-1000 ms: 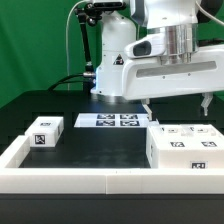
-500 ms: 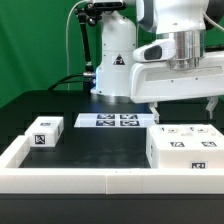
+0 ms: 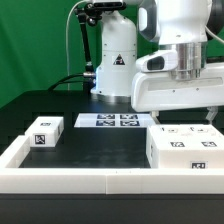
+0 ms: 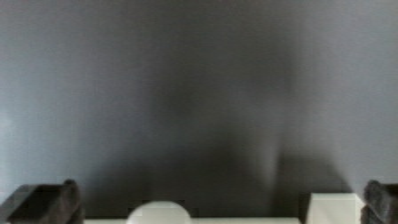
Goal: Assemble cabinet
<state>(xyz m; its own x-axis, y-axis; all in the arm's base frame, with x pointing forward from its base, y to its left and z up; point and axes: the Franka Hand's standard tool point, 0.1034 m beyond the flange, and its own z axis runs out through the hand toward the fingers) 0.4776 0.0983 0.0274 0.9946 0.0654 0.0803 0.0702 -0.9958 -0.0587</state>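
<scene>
Hand: we see the hand (image 3: 182, 116) hanging just behind the cabinet body, spread wide and pinching nothing. In the wrist view its 2 fingers (image 4: 43, 200) stand at opposite edges with blurred grey between them. A white rounded shape (image 4: 160, 212) shows low between them, and we cannot tell what it is.
Tabletop: the dark tabletop (image 3: 100, 148) carries every part, and most of its middle is bare.
Rail: a low white rail (image 3: 90, 180) edges the tabletop along the near side and the exterior view's left.
Cabinet body: the cabinet body (image 3: 185, 152) lies on the exterior view's right, tags on its top and front, close behind the near rail. We cannot tell whether they touch.
Marker board: the marker board (image 3: 108, 121) lies flat at the back, between the 2 cabinet pieces.
Small block: 1 small block (image 3: 44, 134) with a tag on top stands on the exterior view's left, near the rail and well apart from the body.
Progress: we judge the job to be at an early stage. Nothing is gripped, the pieces we see lie apart, and fetching and fitting the block is left to do.
Edges and room: we read open room across the middle for carrying. The rail crowds the block on 1 side and the body along its front, so approaches from above look safest.
</scene>
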